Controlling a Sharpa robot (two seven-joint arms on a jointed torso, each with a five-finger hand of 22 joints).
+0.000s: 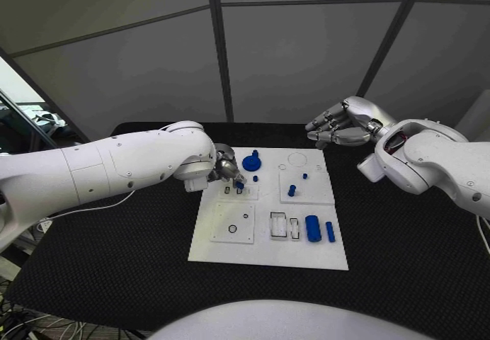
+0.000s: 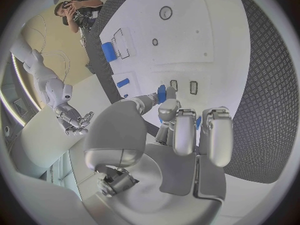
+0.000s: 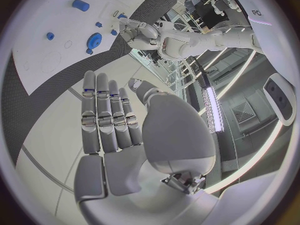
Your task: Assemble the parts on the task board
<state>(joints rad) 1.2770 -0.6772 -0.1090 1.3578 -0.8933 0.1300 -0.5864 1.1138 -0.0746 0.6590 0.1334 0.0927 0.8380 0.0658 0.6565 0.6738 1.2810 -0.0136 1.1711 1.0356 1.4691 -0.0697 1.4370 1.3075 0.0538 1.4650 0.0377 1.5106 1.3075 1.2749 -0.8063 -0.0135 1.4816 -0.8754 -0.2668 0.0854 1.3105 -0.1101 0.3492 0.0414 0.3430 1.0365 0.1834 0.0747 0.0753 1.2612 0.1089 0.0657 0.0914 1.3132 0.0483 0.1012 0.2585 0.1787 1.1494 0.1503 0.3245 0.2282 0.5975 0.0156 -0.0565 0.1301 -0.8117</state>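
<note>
Task board (image 1: 268, 244), a white rectangular plate, lies flat in the middle of the black desk (image 1: 408, 248), with small blue parts spread across it. A blue gear-shaped part (image 1: 251, 163) sits near the board's far left corner. A short blue peg (image 1: 292, 190) stands on the far right section. A long blue cylinder (image 1: 312, 228) and a thinner blue bar (image 1: 330, 231) lie side by side near the board's near right edge, next to two empty rectangular slots (image 1: 285, 226).

The left robot hand (image 1: 226, 170) hangs over the board's far left section, just beside the gear-shaped part. In the left wrist view its fingers (image 2: 184, 130) are curled together, and its thumb and a fingertip pinch a small blue piece (image 2: 161, 93) just above the white board, near two small dark-rimmed slots (image 2: 184, 86).

The right robot hand (image 1: 342, 122) is raised beyond the board's far right corner, well apart from every part and touching nothing. In the right wrist view its fingers (image 3: 103, 112) are extended straight and lie side by side, with the thumb set apart, and nothing sits in the palm. The board's far edge and the gear-shaped part show at a distance past those fingertips.
</note>
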